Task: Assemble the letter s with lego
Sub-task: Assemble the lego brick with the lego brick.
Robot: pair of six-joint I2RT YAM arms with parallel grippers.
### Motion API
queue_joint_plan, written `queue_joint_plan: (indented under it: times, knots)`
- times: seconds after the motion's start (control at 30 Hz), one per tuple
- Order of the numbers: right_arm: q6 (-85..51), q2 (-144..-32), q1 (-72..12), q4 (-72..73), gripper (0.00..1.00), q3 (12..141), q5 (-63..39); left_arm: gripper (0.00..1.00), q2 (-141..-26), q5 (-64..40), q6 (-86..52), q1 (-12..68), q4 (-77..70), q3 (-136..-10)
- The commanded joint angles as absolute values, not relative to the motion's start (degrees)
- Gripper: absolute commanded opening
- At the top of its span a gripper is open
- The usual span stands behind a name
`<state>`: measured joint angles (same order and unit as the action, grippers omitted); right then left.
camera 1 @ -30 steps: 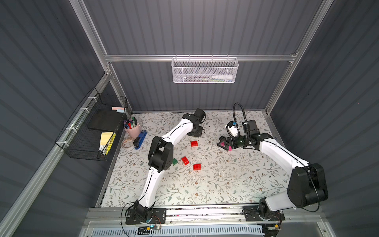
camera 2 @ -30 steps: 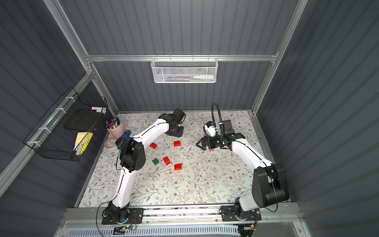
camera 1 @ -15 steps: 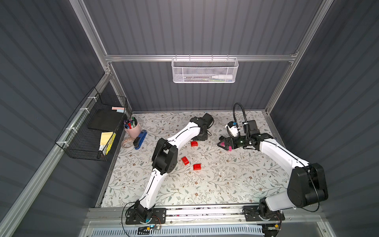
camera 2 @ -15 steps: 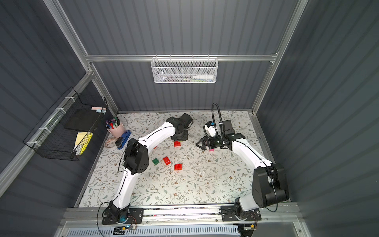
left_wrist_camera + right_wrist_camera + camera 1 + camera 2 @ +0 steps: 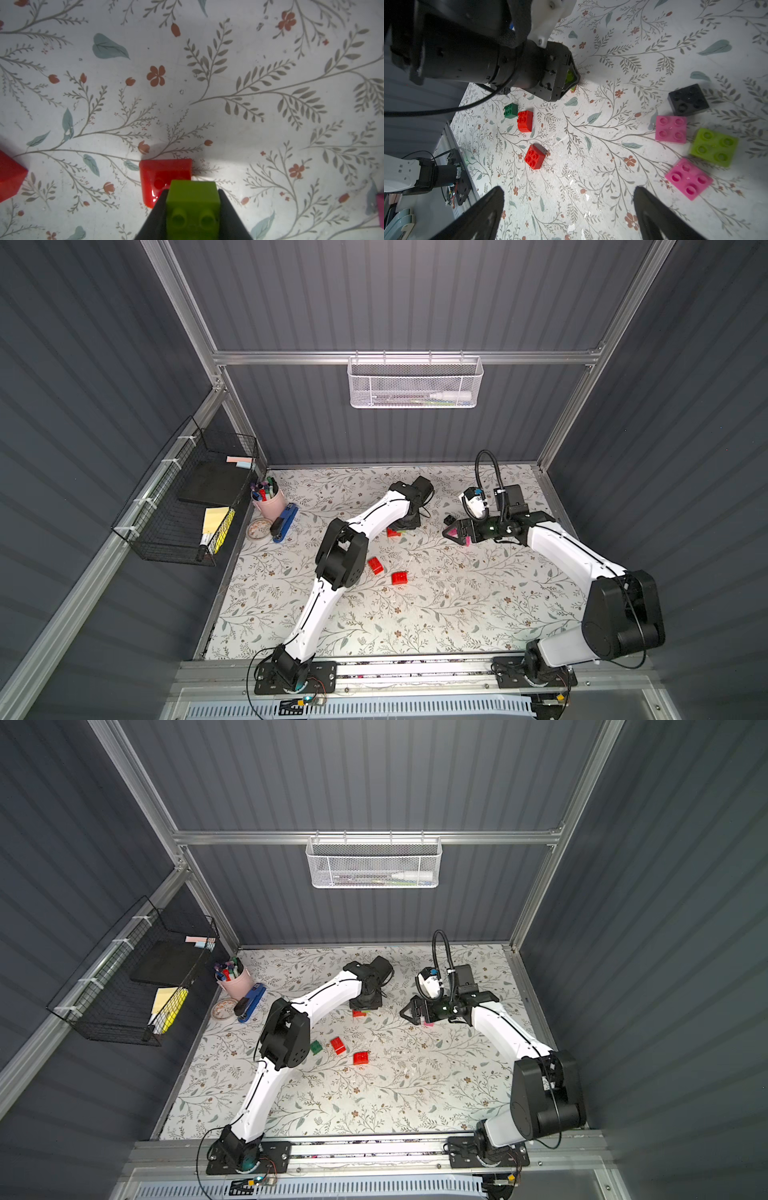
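Left end effector (image 5: 193, 196) pinched a lime green studded plastic brick (image 5: 193, 207) beside a red plastic brick (image 5: 162, 176). Right end effector (image 5: 569, 193) stood spread.

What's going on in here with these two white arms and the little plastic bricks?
Two robot arms are building a letter S from toy bricks. The left end effector is shut on a lime green brick, close to a red brick on the table. The right end effector hangs open and empty near two pink bricks, a lime brick and a black brick. Two red bricks and a dark green brick lie loose.
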<state>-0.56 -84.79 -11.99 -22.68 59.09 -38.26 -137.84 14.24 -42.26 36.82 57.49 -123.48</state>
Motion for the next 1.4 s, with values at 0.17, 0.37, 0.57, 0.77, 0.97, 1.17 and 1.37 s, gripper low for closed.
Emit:
queue_joint_plan:
  times: [0.17, 0.37, 0.57, 0.77, 0.97, 1.17, 1.37]
  knots:
    - [0.9, -85.3, -11.1, -22.1, 0.99, 58.2, -40.5, 0.34, -139.6, 15.5, -44.2, 36.7, 58.5, -124.9]
    - [1.1, -85.4, -10.6, -22.0, 0.99, 57.9, -41.0, 0.34, -140.0, 16.0, -44.3, 36.7, 57.8, -124.1]
    - [1.1, -85.6, -10.3, -21.9, 0.99, 57.9, -41.5, 0.33, -140.4, 16.5, -44.7, 36.7, 57.7, -123.1]
    - [1.1, -85.5, -10.0, -21.9, 0.99, 57.8, -41.8, 0.33, -140.6, 16.6, -44.9, 36.5, 57.8, -122.5]
    - [1.1, -85.6, -9.9, -21.8, 0.99, 57.8, -42.1, 0.32, -140.2, 15.0, -45.9, 35.9, 56.6, -119.7]
    - [1.1, -85.4, -9.8, -21.9, 0.99, 57.8, -42.0, 0.3, -140.0, 14.7, -43.7, 35.1, 55.3, -117.1]
    - [0.9, -85.1, -9.8, -21.9, 0.99, 57.4, -42.1, 0.31, -140.0, 12.6, -44.1, 34.1, 53.3, -114.3]
